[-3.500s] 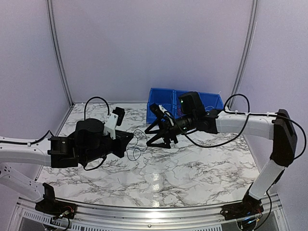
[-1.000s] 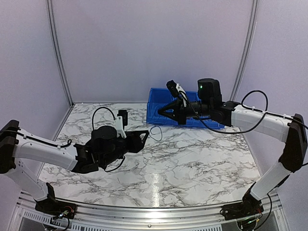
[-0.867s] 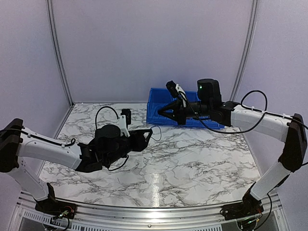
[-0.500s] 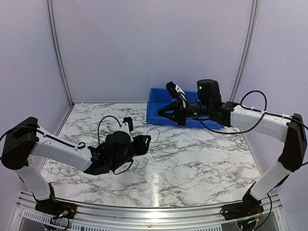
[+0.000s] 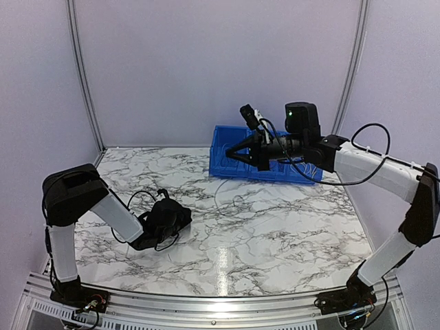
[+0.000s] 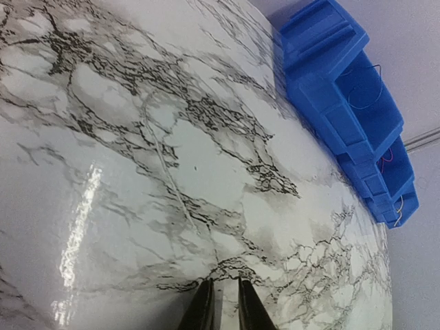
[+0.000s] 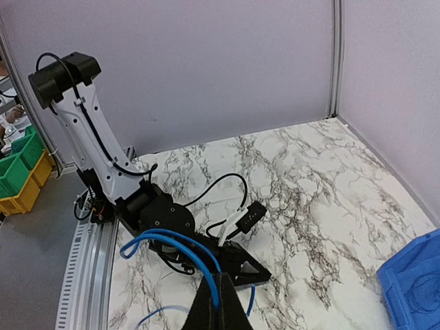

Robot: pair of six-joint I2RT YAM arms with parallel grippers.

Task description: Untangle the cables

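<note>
My right gripper (image 5: 229, 155) hangs in the air in front of the blue bin, shut on a thin blue cable (image 7: 172, 237) that loops below its fingertips (image 7: 221, 302). A faint strand of the cables (image 5: 217, 187) trails down onto the marble under it. My left gripper (image 5: 184, 218) sits low over the table's near left. Its fingers (image 6: 205, 309) stand a narrow gap apart, with only marble showing between them. A pale thin wire (image 6: 165, 161) lies on the marble ahead of it. The right wrist view shows the left gripper (image 7: 258, 271) under the blue loop.
The blue bin (image 5: 223, 165) stands at the back of the table, right of centre. In the left wrist view the bin (image 6: 323, 41) holds several loose thin wires. Purple walls close the back and sides. Green and yellow crates (image 7: 20, 172) sit beyond the table.
The left arm has folded back toward the near left and dropped low, its jaws parting slightly. The right gripper has risen slightly and closed on the blue cable.
</note>
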